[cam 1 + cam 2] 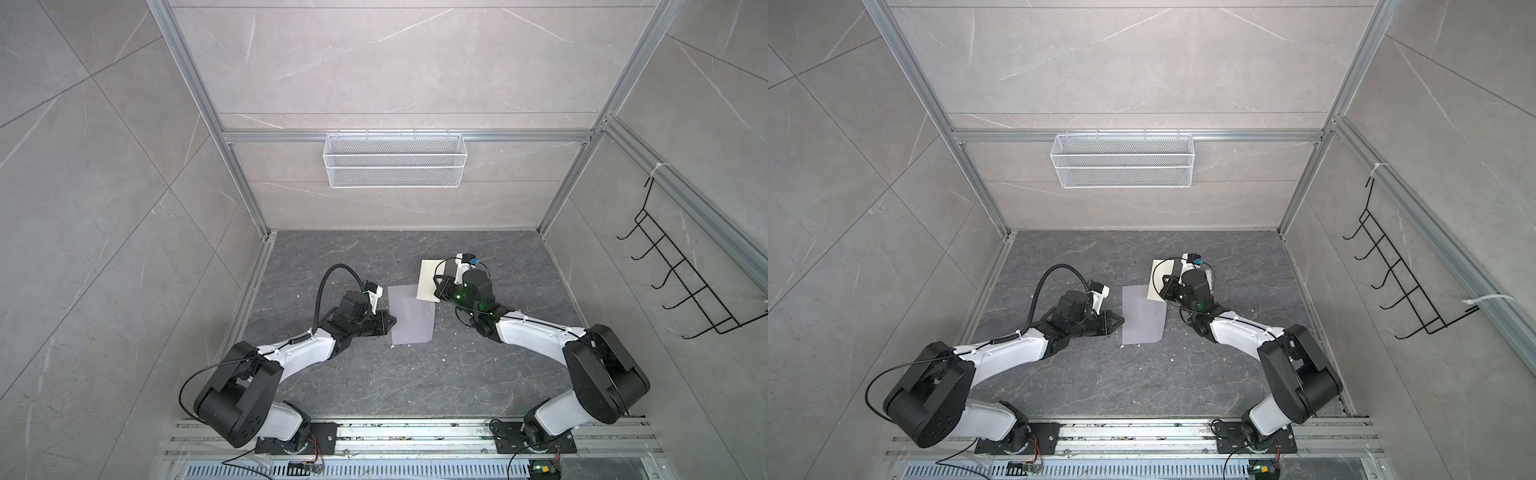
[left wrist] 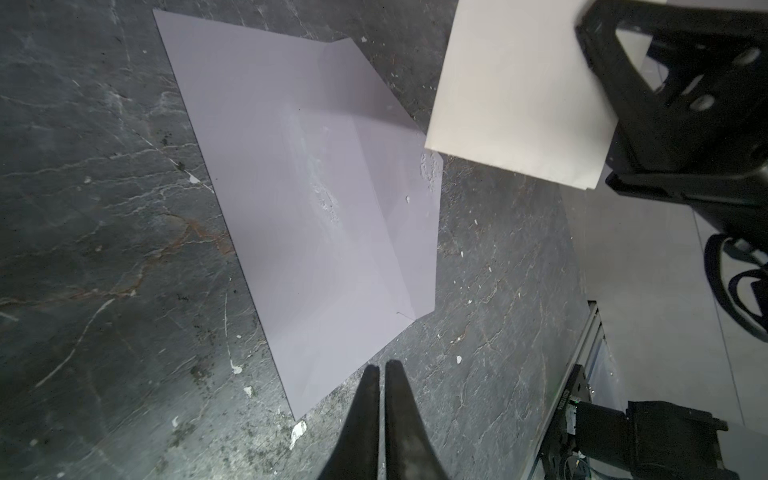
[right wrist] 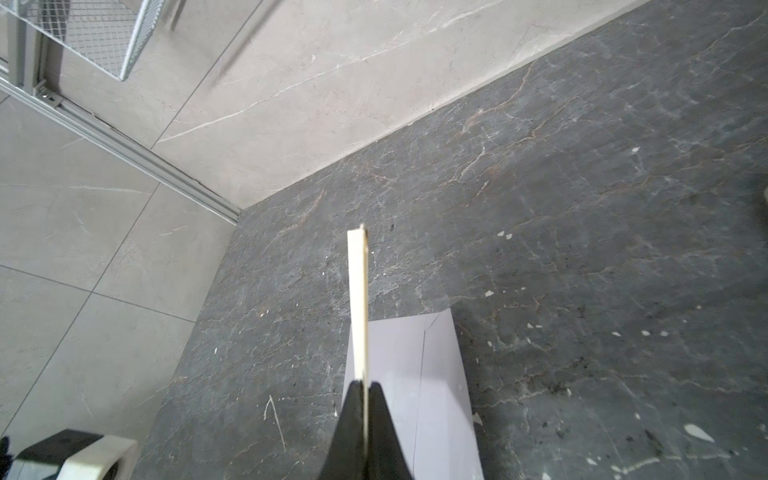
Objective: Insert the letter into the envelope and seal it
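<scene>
The envelope (image 1: pixel 411 320) is laid on the dark marbled counter (image 1: pixel 374 382), pale tiles (image 1: pixel 83 208) around; the letter (image 1: pixel 428 278) is clamped by the right pincer (image 3: pixel 365 384), the left pincer (image 2: pixel 382 368) closed.

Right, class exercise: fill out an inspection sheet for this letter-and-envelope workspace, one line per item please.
Surface: dark stone tabletop, scuffed.
Job's things: envelope lies flat, flap open; letter, folded, held over its far corner.
Clutter: white flecks scattered.
Grippers: left gripper jaws shut at envelope's edge, hold unclear; right gripper jaws shut on the letter.
Cables: black hose loops over left arm.
Surroundings: mesh basket and hook rack on walls.
</scene>
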Available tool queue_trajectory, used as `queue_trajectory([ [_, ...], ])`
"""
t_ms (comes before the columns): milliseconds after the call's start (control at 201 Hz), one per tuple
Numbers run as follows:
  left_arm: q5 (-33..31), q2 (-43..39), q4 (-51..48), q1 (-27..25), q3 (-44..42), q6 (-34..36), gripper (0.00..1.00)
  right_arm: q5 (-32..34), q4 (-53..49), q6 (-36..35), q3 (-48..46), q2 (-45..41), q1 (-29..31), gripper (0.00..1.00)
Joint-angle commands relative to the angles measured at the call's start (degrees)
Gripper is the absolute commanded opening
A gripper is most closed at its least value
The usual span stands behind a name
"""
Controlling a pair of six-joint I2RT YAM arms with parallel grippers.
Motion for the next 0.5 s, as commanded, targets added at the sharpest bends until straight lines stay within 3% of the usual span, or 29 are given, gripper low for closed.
queue_trajectory([
  [0,0.4,2.3,1.2,-0.7,2.1,-0.2,0.01,1.0,2.5,1.2,2.4,3.1,-0.8,0.0],
  [498,1.7,11.7,2.9,-2.6,3.4,-1.1,0.0,3.3,2.5,3.0,6.6,11.5,-1.3,0.0],
])
